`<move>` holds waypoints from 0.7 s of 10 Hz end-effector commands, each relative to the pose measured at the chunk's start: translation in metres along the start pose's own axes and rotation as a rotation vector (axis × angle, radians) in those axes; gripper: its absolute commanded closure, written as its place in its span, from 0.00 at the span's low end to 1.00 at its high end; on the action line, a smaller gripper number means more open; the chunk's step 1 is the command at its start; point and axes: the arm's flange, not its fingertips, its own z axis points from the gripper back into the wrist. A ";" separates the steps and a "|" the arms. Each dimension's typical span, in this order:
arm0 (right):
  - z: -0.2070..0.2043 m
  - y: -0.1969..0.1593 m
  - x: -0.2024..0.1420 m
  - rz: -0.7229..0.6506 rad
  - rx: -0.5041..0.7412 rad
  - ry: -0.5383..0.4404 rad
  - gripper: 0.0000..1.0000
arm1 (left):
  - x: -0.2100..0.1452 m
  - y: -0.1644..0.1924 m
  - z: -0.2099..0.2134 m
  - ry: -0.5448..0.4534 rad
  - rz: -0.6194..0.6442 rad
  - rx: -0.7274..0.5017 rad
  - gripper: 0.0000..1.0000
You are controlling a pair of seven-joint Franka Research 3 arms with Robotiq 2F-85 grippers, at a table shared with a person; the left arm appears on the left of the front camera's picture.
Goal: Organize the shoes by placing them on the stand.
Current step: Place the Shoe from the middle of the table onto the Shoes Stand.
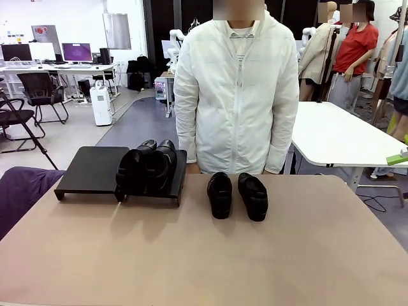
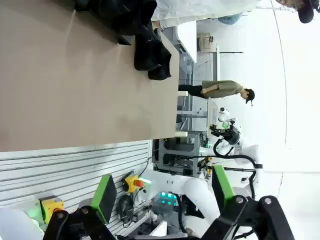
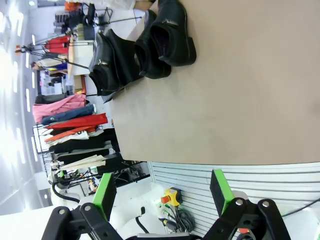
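Note:
Two black shoes [image 1: 145,167] sit side by side on the right section of the low black stand [image 1: 89,169]; its left section is bare. Another shoe [image 1: 219,194] and its partner [image 1: 253,196] stand on the tan table to the right of the stand, toes away from me. In the left wrist view my left gripper [image 2: 164,192] is open and holds nothing, back past the table's near edge, with the table shoes [image 2: 150,52] far off. In the right wrist view my right gripper [image 3: 162,191] is likewise open, well away from the nearest shoe [image 3: 172,32].
A person in a white jacket [image 1: 237,95] stands at the far edge of the table, just behind the shoes. A purple cloth [image 1: 22,191] lies off the table's left side. The wide tan tabletop [image 1: 204,255] stretches in front of the shoes.

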 end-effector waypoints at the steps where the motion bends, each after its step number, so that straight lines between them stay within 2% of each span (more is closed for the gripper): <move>1: 0.001 0.000 0.001 0.019 0.025 -0.003 0.00 | -0.018 -0.055 -0.038 0.005 -0.035 0.128 0.00; 7: 0.001 0.000 0.001 0.019 0.025 -0.003 0.00 | -0.018 -0.055 -0.038 0.005 -0.035 0.128 0.00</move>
